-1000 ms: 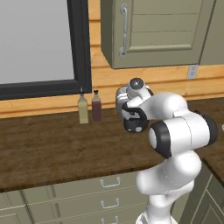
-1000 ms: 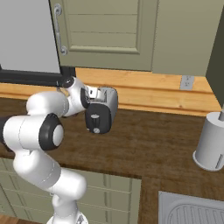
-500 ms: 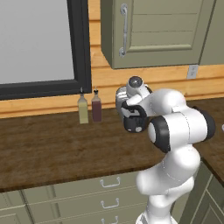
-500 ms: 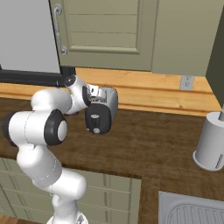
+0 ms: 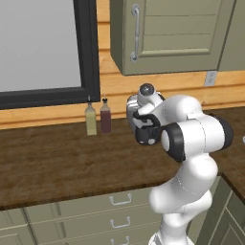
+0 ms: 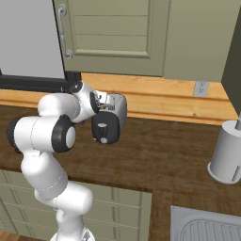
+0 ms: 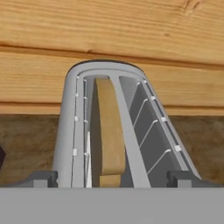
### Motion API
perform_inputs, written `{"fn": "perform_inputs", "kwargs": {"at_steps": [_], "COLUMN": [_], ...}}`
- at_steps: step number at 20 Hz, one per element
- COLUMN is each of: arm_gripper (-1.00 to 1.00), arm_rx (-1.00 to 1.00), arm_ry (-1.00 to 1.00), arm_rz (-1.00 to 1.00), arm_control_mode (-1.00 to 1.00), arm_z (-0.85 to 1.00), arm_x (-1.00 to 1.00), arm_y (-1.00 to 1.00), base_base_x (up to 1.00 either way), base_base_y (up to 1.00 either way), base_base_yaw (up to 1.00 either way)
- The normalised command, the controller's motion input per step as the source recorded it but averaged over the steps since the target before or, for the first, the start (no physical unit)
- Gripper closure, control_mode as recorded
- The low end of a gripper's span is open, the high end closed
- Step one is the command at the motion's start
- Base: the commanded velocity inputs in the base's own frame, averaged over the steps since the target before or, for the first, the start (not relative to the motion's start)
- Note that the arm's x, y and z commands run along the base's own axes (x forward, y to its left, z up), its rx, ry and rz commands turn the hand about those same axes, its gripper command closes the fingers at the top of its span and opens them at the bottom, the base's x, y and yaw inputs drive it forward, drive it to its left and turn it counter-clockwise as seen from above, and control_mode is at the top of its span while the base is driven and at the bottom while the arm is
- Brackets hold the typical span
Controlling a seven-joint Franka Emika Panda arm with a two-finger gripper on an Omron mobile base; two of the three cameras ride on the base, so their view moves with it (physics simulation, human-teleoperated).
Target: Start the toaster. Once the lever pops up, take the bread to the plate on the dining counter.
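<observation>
The white-silver toaster (image 6: 117, 113) stands on the wood countertop by the back wall, its black end panel (image 5: 146, 131) facing the robot. A small grey tab, the lever (image 6: 104, 140), sits high on that panel. In the hand view the brown bread (image 7: 109, 131) stands inside the left slot of the toaster (image 7: 70, 131). My gripper (image 7: 111, 179) hovers just above the toaster's near end, open, one fingertip (image 7: 43, 178) on each side of the body. It holds nothing. From the right base view the gripper (image 6: 104, 102) hangs over the black panel. The plate and the dining counter are out of view.
Two small bottles (image 5: 90, 119) (image 5: 105, 117) stand left of the toaster by the dark window frame. A grey cylinder (image 6: 227, 150) and a sink (image 6: 207, 226) lie to the right. Wall cabinets (image 5: 182, 33) hang overhead. Drawers (image 5: 119, 198) run under the counter.
The arm's elbow has swung slightly toward the toaster. The hand stays over the toaster with its jaws open.
</observation>
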Motion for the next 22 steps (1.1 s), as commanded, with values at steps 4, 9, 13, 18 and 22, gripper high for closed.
{"fn": "perform_inputs", "kwargs": {"at_steps": [4, 9, 13, 18, 22], "arm_gripper": [-1.00, -1.00, -1.00, -1.00, -1.00], "arm_rx": [0.00, 0.00, 0.00, 0.00, 0.00], "arm_ry": [-0.02, -0.02, 0.00, -0.01, 0.00], "arm_rz": [0.00, 0.00, 0.00, 0.00, 0.00], "arm_control_mode": [-1.00, -1.00, -1.00, -1.00, -1.00], "arm_z": [-0.16, -0.05, -0.04, -0.01, 0.00], "arm_x": [0.00, 0.00, 0.00, 0.01, 0.00], "arm_y": [0.00, 0.00, 0.00, 0.00, 0.00], "base_base_x": [0.00, 0.00, 0.00, 0.00, 0.00], "base_base_y": [0.00, 0.00, 0.00, 0.00, 0.00], "base_base_yaw": [0.00, 0.00, 0.00, 0.00, 0.00]}}
